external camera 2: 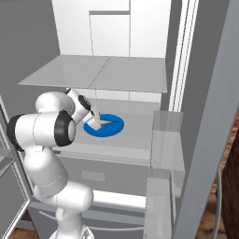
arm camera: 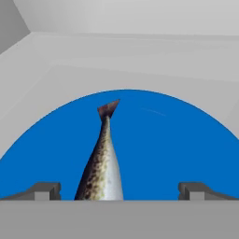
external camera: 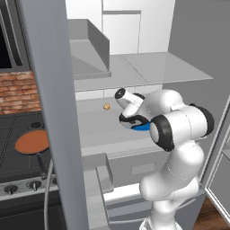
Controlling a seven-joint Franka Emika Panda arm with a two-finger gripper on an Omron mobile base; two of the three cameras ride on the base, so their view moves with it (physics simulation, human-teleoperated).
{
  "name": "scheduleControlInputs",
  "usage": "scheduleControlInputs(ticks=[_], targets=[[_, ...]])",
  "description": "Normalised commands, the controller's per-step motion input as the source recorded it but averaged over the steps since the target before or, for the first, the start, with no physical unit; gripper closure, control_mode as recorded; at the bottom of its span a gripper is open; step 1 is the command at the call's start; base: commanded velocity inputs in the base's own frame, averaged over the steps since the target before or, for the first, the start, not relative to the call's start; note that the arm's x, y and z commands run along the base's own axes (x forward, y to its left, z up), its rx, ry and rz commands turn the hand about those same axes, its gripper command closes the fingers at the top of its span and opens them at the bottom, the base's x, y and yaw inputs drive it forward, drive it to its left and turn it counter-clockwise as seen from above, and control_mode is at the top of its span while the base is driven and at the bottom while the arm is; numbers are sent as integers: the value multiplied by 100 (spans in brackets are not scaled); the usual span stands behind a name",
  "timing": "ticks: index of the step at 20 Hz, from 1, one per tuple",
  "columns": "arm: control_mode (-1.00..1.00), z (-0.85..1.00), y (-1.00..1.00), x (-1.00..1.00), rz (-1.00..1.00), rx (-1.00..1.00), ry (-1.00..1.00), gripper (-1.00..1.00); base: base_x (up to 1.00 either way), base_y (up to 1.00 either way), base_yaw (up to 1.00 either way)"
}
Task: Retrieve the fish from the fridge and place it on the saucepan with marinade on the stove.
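The fish (arm camera: 102, 163), slim, speckled and silver, lies on a blue round plate (arm camera: 177, 140) on a shelf inside the open fridge (external camera 2: 116, 70). Its tail points away from the hand. My gripper (arm camera: 119, 191) is open and hangs low over the plate. The fish's body lies between the two fingertips (arm camera: 44, 190), and neither touches it. From the base, the gripper (external camera 2: 99, 122) sits over the near left part of the plate (external camera 2: 112, 128). The saucepan (external camera: 31, 142) with its reddish-brown marinade stands on the stove (external camera: 18, 157) left of the fridge.
The open left fridge door (external camera: 49, 112) stands between the stove and the fridge interior. A tiny yellow-orange lump (external camera: 106, 106) lies further back on the same shelf. Another shelf (external camera 2: 98, 72) hangs above the hand. The right door and its bins (external camera 2: 163, 140) stand close on the right.
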Motion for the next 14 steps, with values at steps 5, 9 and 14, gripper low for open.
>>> scheduleControlInputs(ticks=[5,9,14], targets=[[-100,-2,0,0,0,0,0,-100,0,0,0],[-100,0,0,4,0,0,0,-100,0,0,0],[-100,-1,0,9,0,0,0,-100,0,0,0]])
